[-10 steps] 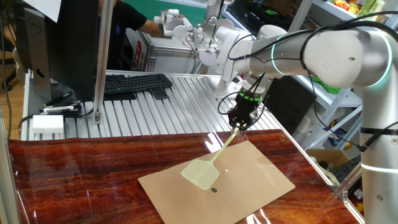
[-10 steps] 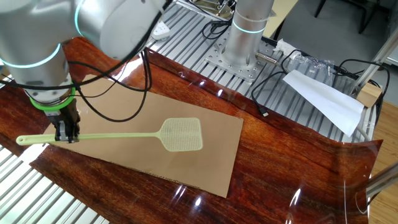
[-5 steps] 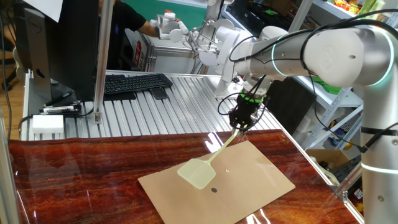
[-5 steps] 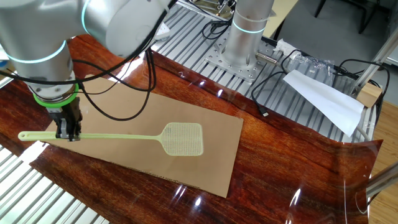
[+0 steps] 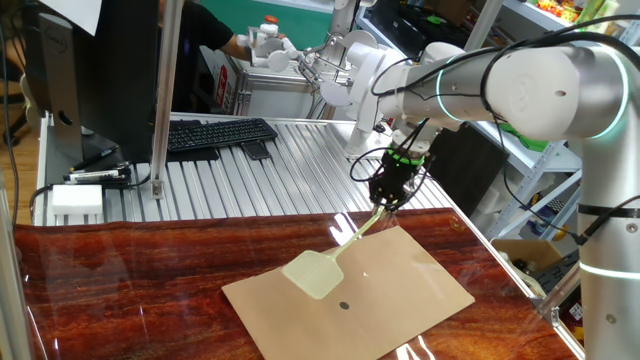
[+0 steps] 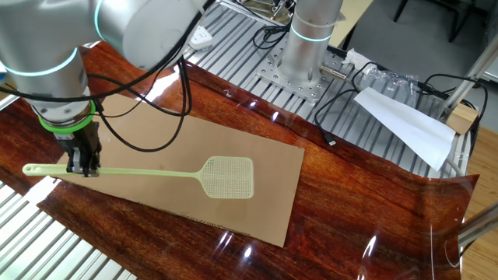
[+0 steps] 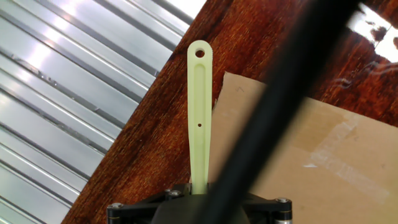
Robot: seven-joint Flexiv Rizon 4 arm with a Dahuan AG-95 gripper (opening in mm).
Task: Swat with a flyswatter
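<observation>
Glossy wood table (image 6: 350, 202), cardboard sheet (image 6: 257, 210) on it — gripper (image 6: 82, 163) clamped on the flyswatter (image 6: 227, 176) handle near its end; mesh head over the cardboard.

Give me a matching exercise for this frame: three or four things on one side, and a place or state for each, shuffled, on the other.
1. flyswatter
2. cardboard sheet
3. keyboard
4. gripper

A. lies flat on the dark wood tabletop
B. shut on a thin handle
C. sits on the ribbed metal surface
D. mesh head over the cardboard

Pairs: 1-D, 2-A, 3-C, 4-B
</observation>
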